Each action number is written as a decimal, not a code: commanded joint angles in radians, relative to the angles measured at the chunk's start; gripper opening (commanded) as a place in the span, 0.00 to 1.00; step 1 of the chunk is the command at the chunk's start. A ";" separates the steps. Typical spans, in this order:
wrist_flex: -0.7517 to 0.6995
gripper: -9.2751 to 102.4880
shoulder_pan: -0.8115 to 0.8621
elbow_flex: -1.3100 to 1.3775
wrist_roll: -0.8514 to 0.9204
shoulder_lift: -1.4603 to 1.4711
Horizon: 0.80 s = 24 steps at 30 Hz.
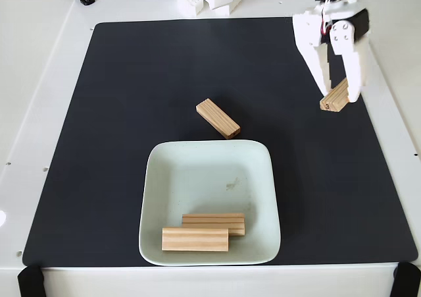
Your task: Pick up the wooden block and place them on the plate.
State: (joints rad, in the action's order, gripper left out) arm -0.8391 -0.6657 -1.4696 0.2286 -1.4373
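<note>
A small dark mark, perhaps the figure 3, shows on the end of one wooden block [333, 98]. It cannot be read with certainty.

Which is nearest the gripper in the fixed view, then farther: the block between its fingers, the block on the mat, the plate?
From the gripper:
1. Block between the fingers, upper right.
2. Block on the mat, centre.
3. Plate, bottom centre.

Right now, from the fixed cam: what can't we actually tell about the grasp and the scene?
- Gripper: its fingers straddle the wooden block; contact or lift off the black mat cannot be judged.
- Arm: cut off by the top edge.
- Dark mark on that block's end: too small to read.
- Plate: the nearer of two blocks there overlaps the farther one's front edge.
</note>
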 commanded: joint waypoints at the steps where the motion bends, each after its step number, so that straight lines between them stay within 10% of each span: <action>1: 0.051 0.08 0.028 0.014 -0.067 -0.161; 24: 0.198 0.08 0.463 0.581 -0.259 0.324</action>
State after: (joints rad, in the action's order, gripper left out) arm -0.6811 -0.2209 -1.0339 -0.0245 -1.1858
